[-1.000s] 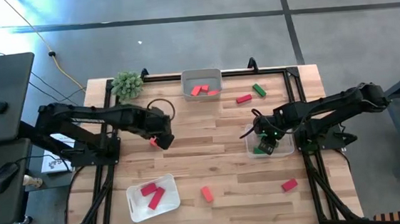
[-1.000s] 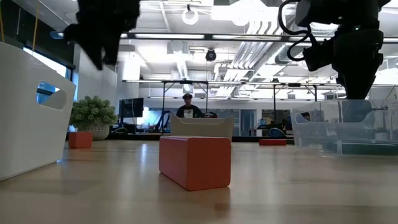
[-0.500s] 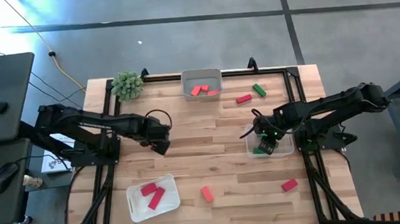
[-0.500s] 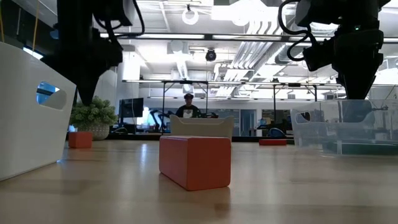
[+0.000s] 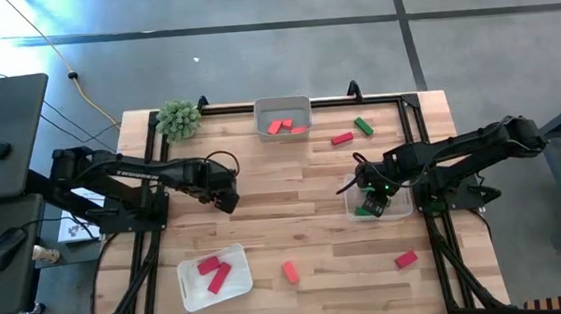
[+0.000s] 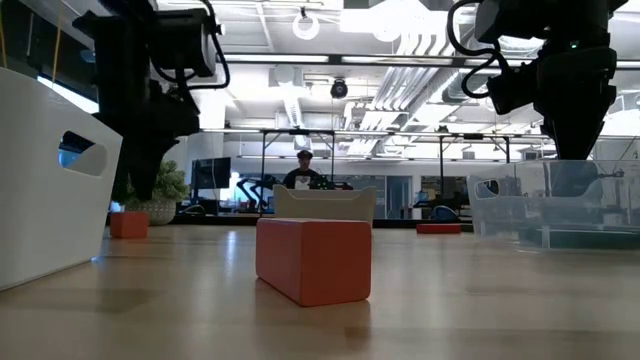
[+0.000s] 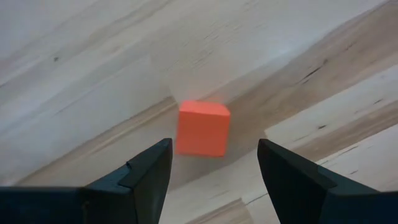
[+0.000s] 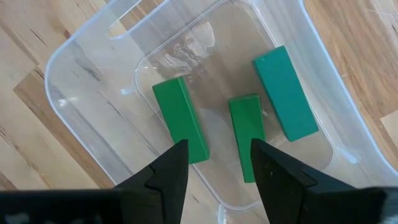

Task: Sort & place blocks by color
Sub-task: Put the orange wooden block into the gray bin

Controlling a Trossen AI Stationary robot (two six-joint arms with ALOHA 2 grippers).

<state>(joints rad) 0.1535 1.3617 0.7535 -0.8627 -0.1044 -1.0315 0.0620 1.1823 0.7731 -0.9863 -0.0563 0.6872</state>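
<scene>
Left hand [image 7: 211, 171], spread over an orange block [image 7: 202, 129], had come down toward our counter [image 5: 303, 190]; right hand [image 8: 214, 165] stayed parted above three green blocks [image 8: 245, 130].

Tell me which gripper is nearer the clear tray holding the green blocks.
Right. The right gripper hangs directly over the clear tray with its green blocks; the left gripper is far across the table, above an orange block.
</scene>
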